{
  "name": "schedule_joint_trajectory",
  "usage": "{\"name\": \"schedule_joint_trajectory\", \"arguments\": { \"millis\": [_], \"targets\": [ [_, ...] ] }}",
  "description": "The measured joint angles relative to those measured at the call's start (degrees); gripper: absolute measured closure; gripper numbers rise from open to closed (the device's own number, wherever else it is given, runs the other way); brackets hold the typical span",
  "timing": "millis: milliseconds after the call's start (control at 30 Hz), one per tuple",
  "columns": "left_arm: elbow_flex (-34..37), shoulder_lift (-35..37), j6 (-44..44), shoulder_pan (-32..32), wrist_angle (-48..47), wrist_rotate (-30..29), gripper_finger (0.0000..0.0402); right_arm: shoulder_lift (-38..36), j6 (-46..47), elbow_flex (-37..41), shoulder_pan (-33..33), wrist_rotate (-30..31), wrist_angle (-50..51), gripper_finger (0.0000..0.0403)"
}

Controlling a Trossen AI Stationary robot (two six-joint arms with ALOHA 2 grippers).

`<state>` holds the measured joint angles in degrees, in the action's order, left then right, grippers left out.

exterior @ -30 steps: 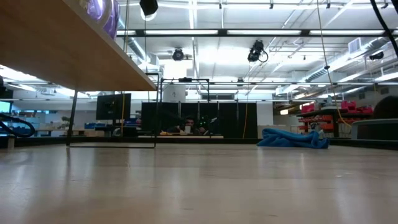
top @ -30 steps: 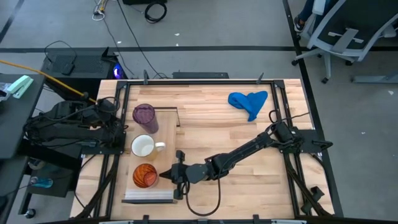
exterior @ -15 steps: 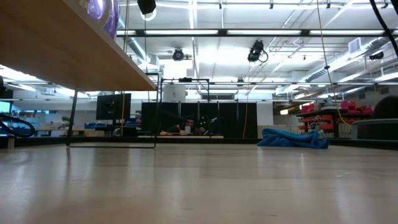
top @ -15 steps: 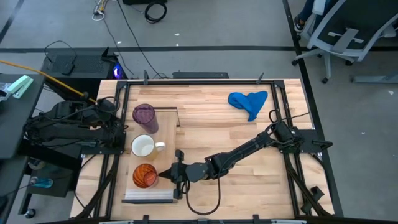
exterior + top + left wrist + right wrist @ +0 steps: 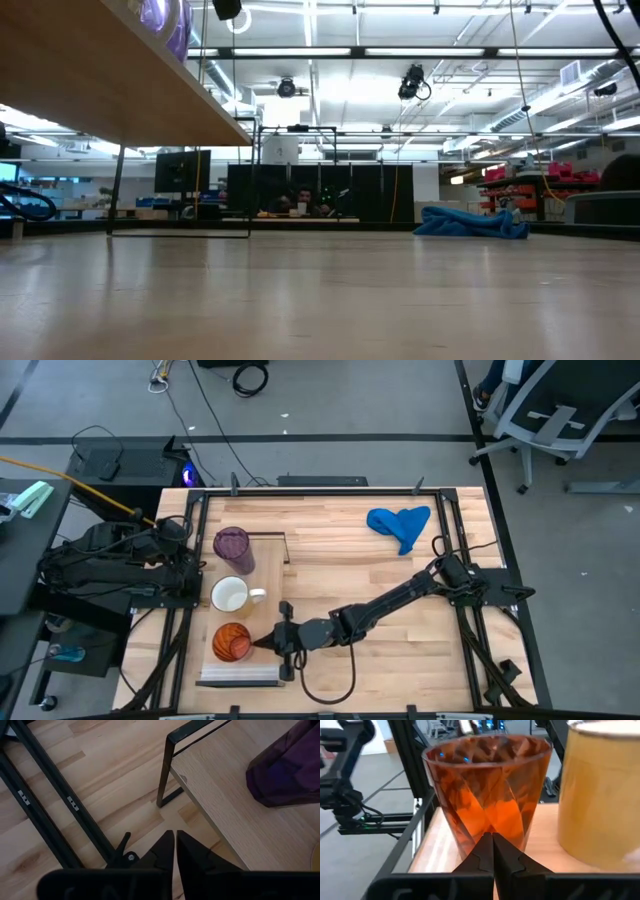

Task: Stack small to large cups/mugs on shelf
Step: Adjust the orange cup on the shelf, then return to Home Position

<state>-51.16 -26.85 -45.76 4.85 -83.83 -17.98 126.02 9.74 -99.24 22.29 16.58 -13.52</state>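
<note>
The shelf lies along the table's left side. Three vessels stand on it: the purple tumbler at the far end, the white mug in the middle, and the orange-red cup near the white-edged end. My right gripper is shut. Its tips are at the orange cup's right-facing side. My left gripper is shut and empty at the table's left edge, beside the shelf's dark frame. My right gripper's shut fingertips point level from the table's right at the lower side wall of the orange-red cup. I cannot tell whether they touch it. The cup stands upright on the shelf.
A crumpled blue cloth lies at the table's far right and also shows in the low view. The white mug stands close beside the orange cup. Bare tabletop lies around the right arm.
My right gripper has crept a little toward the table's left edge, closer to the orange-red cup, staying shut. The cups stand where they were.
</note>
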Motion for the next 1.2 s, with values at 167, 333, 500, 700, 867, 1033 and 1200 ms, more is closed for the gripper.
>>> {"name": "schedule_joint_trajectory", "arguments": {
  "millis": [167,333,500,700,867,1033,1200],
  "targets": [
    [0.00,0.00,-0.01,0.01,0.00,0.00,0.0374,0.00,-0.94,0.00,-0.38,-1.29,-0.80,0.0403],
    [0.00,0.00,-0.01,0.01,0.00,0.00,0.0381,0.00,-1.24,0.00,-0.85,-3.10,-0.80,0.0403],
    [0.00,0.00,-0.04,0.01,0.00,0.00,0.0381,0.00,-2.45,0.00,-1.17,-4.27,-1.06,0.0402],
    [0.00,0.00,-0.04,0.01,0.00,0.02,0.0373,0.00,-2.45,0.00,-1.80,-5.94,-1.39,0.0402],
    [0.00,0.00,-0.03,-0.01,0.00,0.02,0.0377,0.00,-2.47,0.00,-2.08,-6.12,-1.37,0.0402],
    [0.00,0.00,0.01,0.00,0.00,0.02,0.0383,-0.02,-2.45,0.00,-2.06,-6.16,-0.54,0.0402],
    [0.00,0.00,0.54,0.01,0.00,0.02,0.0378,-0.46,-1.92,0.04,-1.95,-6.13,3.19,0.0402]
  ]
}}
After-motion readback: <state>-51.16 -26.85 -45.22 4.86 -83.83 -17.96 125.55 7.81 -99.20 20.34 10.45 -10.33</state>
